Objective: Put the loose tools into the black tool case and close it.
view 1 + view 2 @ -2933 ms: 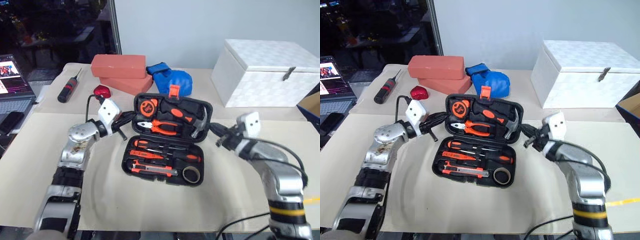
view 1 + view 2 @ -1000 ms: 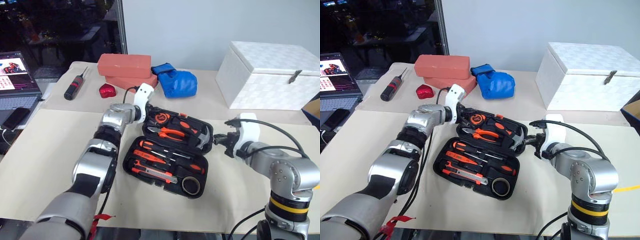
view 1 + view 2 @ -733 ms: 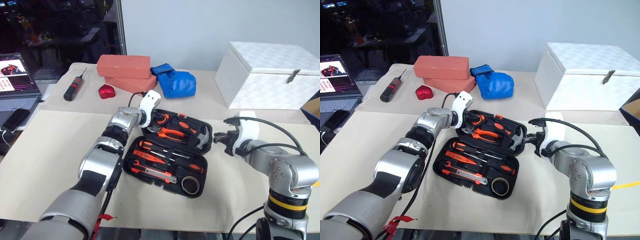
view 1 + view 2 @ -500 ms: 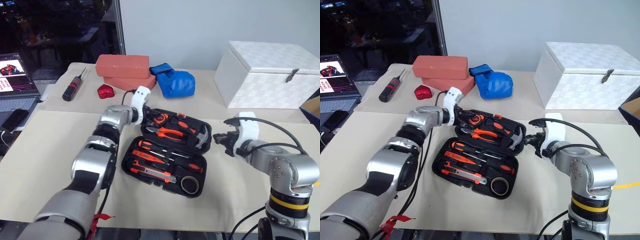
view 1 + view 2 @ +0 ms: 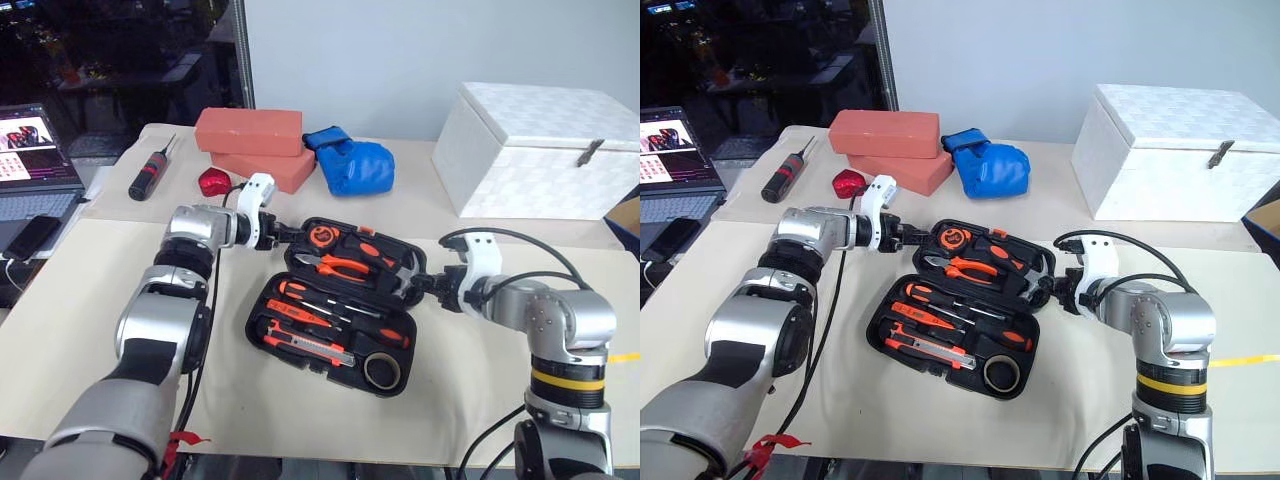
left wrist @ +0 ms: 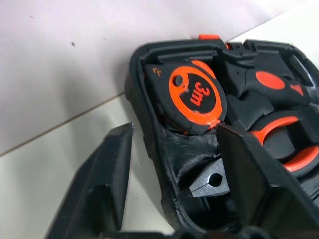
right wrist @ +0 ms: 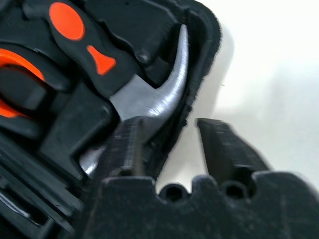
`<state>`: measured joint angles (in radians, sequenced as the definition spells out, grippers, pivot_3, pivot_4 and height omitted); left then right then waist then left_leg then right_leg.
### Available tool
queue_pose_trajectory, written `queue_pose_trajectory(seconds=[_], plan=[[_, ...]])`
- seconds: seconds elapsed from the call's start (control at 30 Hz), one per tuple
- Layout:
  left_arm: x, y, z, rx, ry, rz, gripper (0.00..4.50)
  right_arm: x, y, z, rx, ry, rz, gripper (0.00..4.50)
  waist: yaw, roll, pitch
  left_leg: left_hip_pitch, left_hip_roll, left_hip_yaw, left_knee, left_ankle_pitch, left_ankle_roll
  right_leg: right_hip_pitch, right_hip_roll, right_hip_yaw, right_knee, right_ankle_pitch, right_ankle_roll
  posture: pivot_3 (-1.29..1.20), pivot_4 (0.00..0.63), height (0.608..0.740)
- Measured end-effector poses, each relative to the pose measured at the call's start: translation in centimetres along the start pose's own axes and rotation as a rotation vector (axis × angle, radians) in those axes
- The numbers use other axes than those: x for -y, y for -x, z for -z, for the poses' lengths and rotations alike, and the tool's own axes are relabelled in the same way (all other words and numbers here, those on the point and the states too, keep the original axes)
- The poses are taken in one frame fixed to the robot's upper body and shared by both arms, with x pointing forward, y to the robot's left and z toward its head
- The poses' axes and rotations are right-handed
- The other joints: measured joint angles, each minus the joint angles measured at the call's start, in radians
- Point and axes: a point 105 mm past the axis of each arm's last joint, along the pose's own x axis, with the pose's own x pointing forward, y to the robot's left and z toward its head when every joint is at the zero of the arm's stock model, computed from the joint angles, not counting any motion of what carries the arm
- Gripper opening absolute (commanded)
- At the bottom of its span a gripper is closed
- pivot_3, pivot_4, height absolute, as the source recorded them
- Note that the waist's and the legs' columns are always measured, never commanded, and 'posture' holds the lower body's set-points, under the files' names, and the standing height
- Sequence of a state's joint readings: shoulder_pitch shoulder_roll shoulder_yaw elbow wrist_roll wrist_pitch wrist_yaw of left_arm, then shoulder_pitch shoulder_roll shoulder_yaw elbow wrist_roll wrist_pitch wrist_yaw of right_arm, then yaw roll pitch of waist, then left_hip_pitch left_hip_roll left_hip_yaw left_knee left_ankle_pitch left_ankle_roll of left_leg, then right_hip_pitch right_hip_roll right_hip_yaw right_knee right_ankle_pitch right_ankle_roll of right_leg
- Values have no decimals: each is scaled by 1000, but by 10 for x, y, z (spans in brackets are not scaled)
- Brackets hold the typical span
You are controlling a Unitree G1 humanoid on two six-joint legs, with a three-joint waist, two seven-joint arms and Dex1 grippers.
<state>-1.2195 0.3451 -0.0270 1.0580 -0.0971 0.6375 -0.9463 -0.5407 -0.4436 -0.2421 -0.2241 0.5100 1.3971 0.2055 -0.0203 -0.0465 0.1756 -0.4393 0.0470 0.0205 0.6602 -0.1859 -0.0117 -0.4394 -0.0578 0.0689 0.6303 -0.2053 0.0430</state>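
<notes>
Both arms reach inward, left pincer (image 5: 283, 231) and right pincer (image 5: 417, 288) parted.

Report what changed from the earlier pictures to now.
At the black tool case, the left gripper drew back from over the lid's far corner to its left edge, fingers now open astride the rim. The right gripper closed in on the lid's right edge, fingers open beside the hammer. Nothing was taken hold of. The case stays open, tools in their slots.
</notes>
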Motion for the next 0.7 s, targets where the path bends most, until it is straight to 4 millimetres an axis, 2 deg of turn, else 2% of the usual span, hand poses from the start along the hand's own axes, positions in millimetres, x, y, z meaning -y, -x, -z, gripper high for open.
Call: queue_pose_trajectory(seconds=[0.03,0.07,0.13,0.37,0.53,0.6,0.7], plan=[[-1,1,1,-3,1,-5,1092,2,0,0,0,-9,4,442,0,0,0,0,0,0,0,0,0,0,0,0,0,0,0,0,150,740],[-3,0,2,-6,1,-10,552,3,0,0,4,-14,3,3,0,0,0,0,0,0,0,0,0,0,0,0,0,0,0,0,150,740],[-4,1,4,-13,0,-17,44,4,-1,-1,6,-20,4,0,0,0,0,1,0,0,0,0,0,1,0,0,0,0,0,0,150,740],[-11,10,7,-19,42,-30,44,2,-11,-6,6,-28,-31,0,-7,0,0,1,0,0,1,1,0,1,0,0,0,1,3,0,150,740],[-16,17,11,15,134,-36,44,0,-22,-16,19,-16,-55,0,-27,0,0,1,0,0,1,3,3,1,0,1,0,2,6,0,150,740],[-18,18,11,42,154,-52,44,0,-29,-23,39,15,-52,0,-28,0,0,1,0,0,1,4,3,1,0,1,0,4,7,0,150,740],[-19,22,0,128,156,-69,44,1,-40,-39,100,66,-43,0,-28,0,1,1,0,0,1,6,4,0,0,1,-1,5,8,0,150,740]])
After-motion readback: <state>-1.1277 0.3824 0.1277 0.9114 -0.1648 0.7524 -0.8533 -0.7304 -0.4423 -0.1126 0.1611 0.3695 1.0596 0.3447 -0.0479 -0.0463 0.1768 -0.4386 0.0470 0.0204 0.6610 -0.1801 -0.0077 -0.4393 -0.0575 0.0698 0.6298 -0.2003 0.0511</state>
